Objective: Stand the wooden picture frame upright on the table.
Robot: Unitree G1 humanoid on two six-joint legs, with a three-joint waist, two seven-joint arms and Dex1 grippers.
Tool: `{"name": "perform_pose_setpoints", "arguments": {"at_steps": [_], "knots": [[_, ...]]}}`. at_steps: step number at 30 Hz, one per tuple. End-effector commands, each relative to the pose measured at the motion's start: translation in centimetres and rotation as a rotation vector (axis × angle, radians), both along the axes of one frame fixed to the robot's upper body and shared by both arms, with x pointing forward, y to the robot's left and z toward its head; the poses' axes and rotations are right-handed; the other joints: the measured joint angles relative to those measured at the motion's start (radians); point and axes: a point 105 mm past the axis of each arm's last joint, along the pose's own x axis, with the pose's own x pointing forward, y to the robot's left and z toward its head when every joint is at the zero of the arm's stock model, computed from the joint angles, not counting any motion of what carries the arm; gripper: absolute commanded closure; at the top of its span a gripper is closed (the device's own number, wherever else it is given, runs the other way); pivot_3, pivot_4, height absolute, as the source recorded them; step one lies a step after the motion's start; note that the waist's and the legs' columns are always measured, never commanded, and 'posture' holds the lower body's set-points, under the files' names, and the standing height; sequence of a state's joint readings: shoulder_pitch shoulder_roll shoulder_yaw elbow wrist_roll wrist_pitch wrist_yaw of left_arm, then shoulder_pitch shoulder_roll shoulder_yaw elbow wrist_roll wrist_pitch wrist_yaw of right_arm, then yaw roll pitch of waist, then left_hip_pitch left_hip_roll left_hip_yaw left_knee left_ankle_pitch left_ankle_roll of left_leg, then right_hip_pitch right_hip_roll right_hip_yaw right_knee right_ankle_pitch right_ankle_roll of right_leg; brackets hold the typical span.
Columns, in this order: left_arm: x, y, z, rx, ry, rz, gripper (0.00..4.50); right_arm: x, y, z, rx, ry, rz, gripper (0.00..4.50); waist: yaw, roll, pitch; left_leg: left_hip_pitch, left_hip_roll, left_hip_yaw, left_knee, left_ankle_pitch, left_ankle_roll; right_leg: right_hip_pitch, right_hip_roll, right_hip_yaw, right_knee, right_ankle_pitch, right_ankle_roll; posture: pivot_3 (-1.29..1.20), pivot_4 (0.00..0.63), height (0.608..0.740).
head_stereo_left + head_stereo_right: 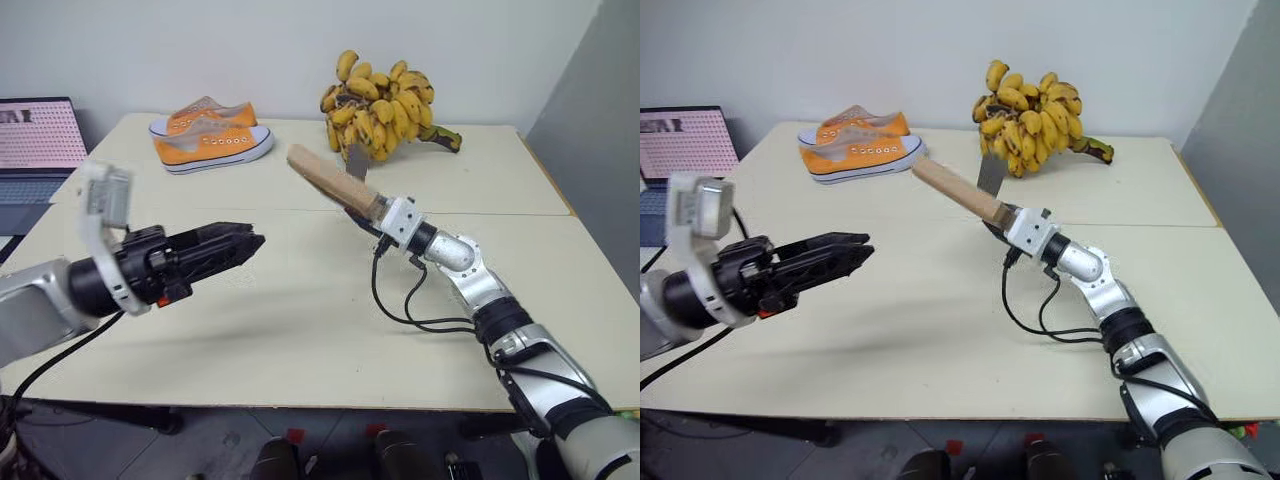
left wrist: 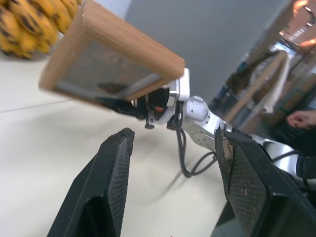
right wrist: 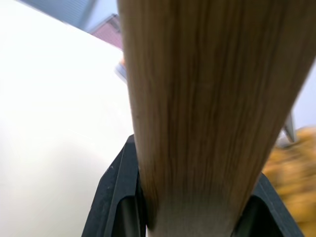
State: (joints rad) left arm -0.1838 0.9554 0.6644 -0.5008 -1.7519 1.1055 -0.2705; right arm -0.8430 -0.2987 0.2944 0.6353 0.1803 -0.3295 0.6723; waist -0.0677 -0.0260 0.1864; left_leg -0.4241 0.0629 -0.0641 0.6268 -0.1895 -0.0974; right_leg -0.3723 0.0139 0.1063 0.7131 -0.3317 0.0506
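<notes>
Frame [image 1: 325, 178] is held clear above the table [image 1: 300, 330], over the middle, clamped by one end between the fingers of the right gripper [image 1: 372, 210]. It is tilted, its free end raised toward the far left, with the glass side turned down toward the left and the grey prop leg [image 1: 356, 160] sticking up from the back. Carried this way, the leg is judged to be left free so the frame can be set down on its lower edge and the leg. The grip on the wooden edge is seen close up in the right wrist view.

The left gripper [image 1: 240, 243] is held apart to the left, above the near part of the table, its fingers [image 2: 111, 187] part open and empty; it is judged to be kept out of the way.

Orange shoes [image 1: 210, 135] and bananas [image 1: 385, 105] are lying at the far edge, well apart from the frame. A laptop [image 1: 35, 140] is seen at the far left; its screen text cannot be read. No brand or label can be made out.
</notes>
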Motion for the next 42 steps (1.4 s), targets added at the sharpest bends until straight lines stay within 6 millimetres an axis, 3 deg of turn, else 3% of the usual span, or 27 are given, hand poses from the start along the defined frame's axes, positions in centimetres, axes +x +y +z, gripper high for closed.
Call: {"name": "perform_pose_setpoints", "arguments": {"at_steps": [1, 6, 16, 23, 29, 33, 41, 42], "knots": [[-1.1, -0.5, 0.9, -0.003, -0.06, 0.016, 1.73, -0.2, 0.8, 1.3, 0.162, 0.237, 0.098, 3.06, 0.011, 0.0, 0.0, 0.0, 0.0, -0.001, 0.0, 0.0, 0.0, 0.0, 0.0, -0.001, 0.0, 0.0, 0.0, 0.0, 0.15, 0.74], [-1.8, -0.7, 1.1, -0.007, -0.056, 0.038, 1.73, -1.3, 2.2, -0.9, 0.202, 0.431, 0.163, 3.06, 0.022, 0.0, 0.0, -0.001, 0.0, -0.002, -0.001, 0.0, 0.0, -0.001, 0.0, -0.003, 0.0, -0.001, -0.002, 0.0, 0.15, 0.74], [-2.8, -0.7, 0.4, 0.038, -0.013, 0.053, 1.73, -2.5, 2.7, -5.6, 0.17, 0.562, 0.157, 3.06, 0.021, 0.002, 0.001, -0.001, 0.001, -0.001, -0.003, 0.0, 0.0, -0.002, 0.001, -0.003, -0.001, -0.002, -0.003, 0.0, 0.15, 0.74], [-3.7, -0.4, -1.7, 0.162, 0.057, 0.041, 1.73, -1.8, 2.1, -6.6, 0.197, 0.62, 0.106, 3.06, 0.016, 0.002, 0.001, -0.001, 0.001, -0.001, -0.004, 0.0, 0.0, -0.002, 0.002, -0.003, -0.001, -0.003, -0.004, 0.0, 0.15, 0.74], [-3.7, 1.9, -3.0, 0.367, 0.067, 0.096, 1.73, -2.3, 2.4, -6.7, 0.207, 0.624, 0.099, 3.06, 0.015, 0.003, 0.002, 0.0, 0.001, -0.001, -0.004, 0.0, 0.0, -0.003, 0.002, -0.003, -0.002, -0.004, -0.006, 0.0, 0.15, 0.74], [-3.2, 3.0, -2.8, 0.398, 0.041, 0.112, 1.73, -2.8, 2.7, -6.4, 0.206, 0.625, 0.111, 3.06, 0.015, 0.003, 0.002, 0.0, 0.001, -0.001, -0.008, 0.0, 0.0, -0.004, 0.002, -0.003, -0.002, -0.005, -0.006, 0.0, 0.15, 0.74], [-2.3, 2.9, -2.2, 0.385, -0.013, 0.106, 1.66, -2.9, 2.6, -6.4, 0.168, 0.591, 0.075, 1.35, 0.01, 0.003, 0.002, 0.0, 0.002, 0.001, -0.015, 0.0, -0.001, -0.008, 0.002, -0.003, -0.002, -0.006, -0.008, 0.0, 0.15, 0.74], [-2.2, 2.8, -2.3, 0.384, -0.016, 0.106, 1.66, -2.9, 2.5, -6.5, 0.166, 0.59, 0.073, 1.35, 0.01, 0.003, 0.002, 0.0, 0.002, 0.001, -0.015, 0.0, -0.001, -0.008, 0.002, -0.003, -0.002, -0.006, -0.008, 0.0, 0.15, 0.74]]}}
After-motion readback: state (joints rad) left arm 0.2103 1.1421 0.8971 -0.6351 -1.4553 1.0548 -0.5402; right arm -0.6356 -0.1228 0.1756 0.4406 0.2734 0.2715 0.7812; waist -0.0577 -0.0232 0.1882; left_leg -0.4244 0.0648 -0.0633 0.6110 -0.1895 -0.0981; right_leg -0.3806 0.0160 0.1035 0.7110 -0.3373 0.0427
